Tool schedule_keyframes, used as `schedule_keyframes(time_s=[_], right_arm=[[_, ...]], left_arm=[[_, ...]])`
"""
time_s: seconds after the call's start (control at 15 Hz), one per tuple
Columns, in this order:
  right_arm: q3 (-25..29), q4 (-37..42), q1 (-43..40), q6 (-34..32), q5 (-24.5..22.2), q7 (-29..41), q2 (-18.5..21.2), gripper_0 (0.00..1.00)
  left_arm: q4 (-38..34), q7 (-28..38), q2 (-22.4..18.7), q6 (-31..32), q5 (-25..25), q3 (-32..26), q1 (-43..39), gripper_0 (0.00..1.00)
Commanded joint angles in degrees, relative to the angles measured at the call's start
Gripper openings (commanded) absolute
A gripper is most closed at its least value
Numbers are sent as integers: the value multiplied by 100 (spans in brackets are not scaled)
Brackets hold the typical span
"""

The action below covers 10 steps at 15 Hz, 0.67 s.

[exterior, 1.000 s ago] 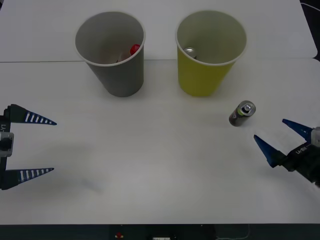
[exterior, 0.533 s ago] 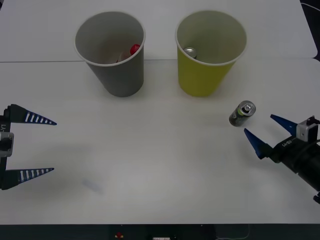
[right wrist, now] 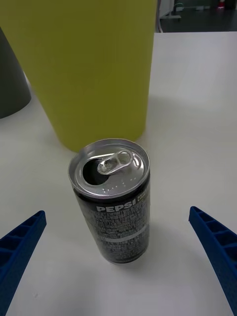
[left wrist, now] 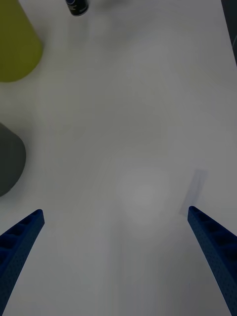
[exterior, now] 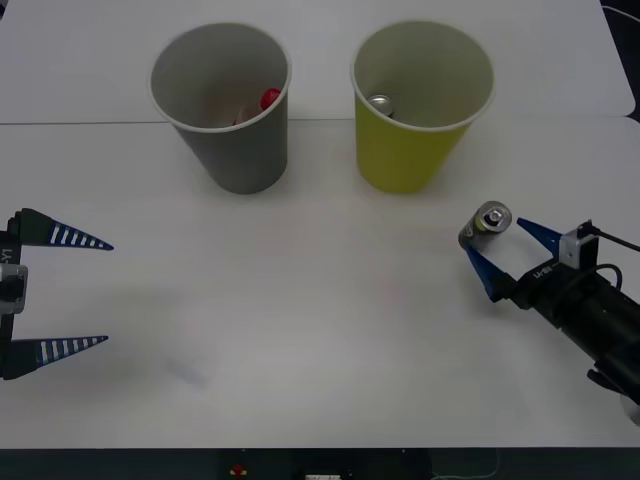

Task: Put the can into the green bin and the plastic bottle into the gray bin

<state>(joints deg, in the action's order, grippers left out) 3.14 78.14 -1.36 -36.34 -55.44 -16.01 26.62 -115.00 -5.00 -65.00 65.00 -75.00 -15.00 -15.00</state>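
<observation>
The can [exterior: 485, 226], dark with a silver pull-tab top, stands upright on the white table at the right, in front of the green bin [exterior: 415, 150]. My right gripper [exterior: 494, 238] is open, one blue finger on each side of the can, neither touching it. From the right wrist the can [right wrist: 113, 197] stands between the finger tips, with the green bin [right wrist: 84, 59] just behind. The plastic bottle's red cap [exterior: 269, 99] shows inside the gray bin [exterior: 240, 150]. My left gripper [exterior: 108, 292] hangs open at the table's left, holding nothing.
Another can's silver top [exterior: 380, 103] lies inside the green bin. The two bins stand side by side at the back. A seam [exterior: 80, 123] crosses the table behind them. In the left wrist view the can [left wrist: 76, 6] and both bins sit far off.
My right gripper has moved forward and to the left, from the right of the can to straddling it. The can, the bins and the left arm have not moved.
</observation>
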Motion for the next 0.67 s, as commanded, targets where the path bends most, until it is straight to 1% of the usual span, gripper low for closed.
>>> schedule_keyframes(time_s=[0.07, 0.33, 0.53, 0.6, 0.67], right_arm=[[-95, -308, 303, 48, -2, -139, -69, 100], [-130, -721, 654, 57, -11, -350, -228, 100], [-165, -730, 690, 101, -2, -473, -263, 100], [-165, -738, 698, 101, -11, -526, -271, 46], [-183, -730, 716, 118, -2, -552, -280, 0]], left_arm=[[0, 0, 0, 0, 0, 0, 0, 100], [0, 0, 0, 0, 0, 0, 0, 100], [0, 0, 0, 0, 0, 0, 0, 100], [0, 0, 0, 0, 0, 0, 0, 100], [0, 0, 0, 0, 0, 0, 0, 100]])
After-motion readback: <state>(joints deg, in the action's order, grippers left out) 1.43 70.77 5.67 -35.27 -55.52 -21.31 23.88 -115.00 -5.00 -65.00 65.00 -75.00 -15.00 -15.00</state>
